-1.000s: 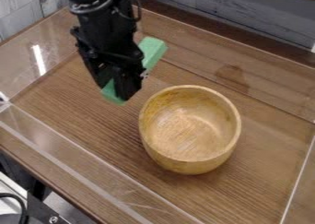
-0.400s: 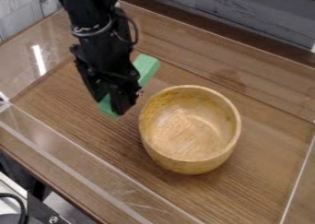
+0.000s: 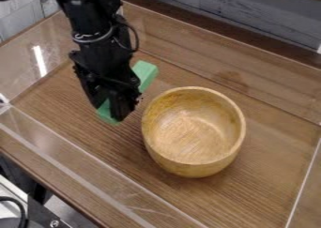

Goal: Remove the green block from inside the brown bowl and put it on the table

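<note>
"Where do we have the green block?"

"Out of the brown bowl [image 3: 193, 166], to the side where the arm stands. The green block [image 3: 142, 80] is in the grip of the black gripper [image 3: 115, 105], tilted, and partly hidden by the fingers."

"So which step are we on?"

"The lifting out is done, we judge; we are at the setting down. Whether the block's lower end touches the table [image 3: 69, 117] we cannot tell from this angle. Next we should lower it gently until it sits, then spread the fingers and rise straight up, keeping off the bowl's rim just beside it."

"And what are we handling?"

"A plain, matte bar with straight edges, bright against the wood. Our fingers are dark and jointed-looking, closed around it. The bowl is round, light brown and thick-rimmed, its hollow smooth with faint grain. Under it all we see brown planks with long lines, and clear walling along the near side."
</note>
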`<move>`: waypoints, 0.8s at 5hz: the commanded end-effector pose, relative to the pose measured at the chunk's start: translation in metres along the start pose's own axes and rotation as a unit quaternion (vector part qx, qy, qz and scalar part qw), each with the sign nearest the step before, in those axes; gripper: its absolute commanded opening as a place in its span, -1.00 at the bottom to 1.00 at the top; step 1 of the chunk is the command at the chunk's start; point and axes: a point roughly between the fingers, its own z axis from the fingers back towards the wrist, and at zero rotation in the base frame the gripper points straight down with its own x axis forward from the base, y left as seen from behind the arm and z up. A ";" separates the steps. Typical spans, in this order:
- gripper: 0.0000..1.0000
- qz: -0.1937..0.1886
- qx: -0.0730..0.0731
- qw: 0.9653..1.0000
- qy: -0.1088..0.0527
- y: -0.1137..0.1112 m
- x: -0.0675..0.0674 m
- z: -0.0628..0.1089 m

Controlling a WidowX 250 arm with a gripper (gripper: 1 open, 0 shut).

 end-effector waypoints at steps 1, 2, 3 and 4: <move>-1.00 0.008 0.007 1.000 -0.009 0.006 0.004 0.004; -1.00 0.012 0.007 1.000 -0.005 0.006 0.004 0.003; -1.00 0.015 0.006 1.000 -0.003 0.007 0.005 0.002; -1.00 0.018 0.005 1.000 -0.001 0.007 0.006 0.003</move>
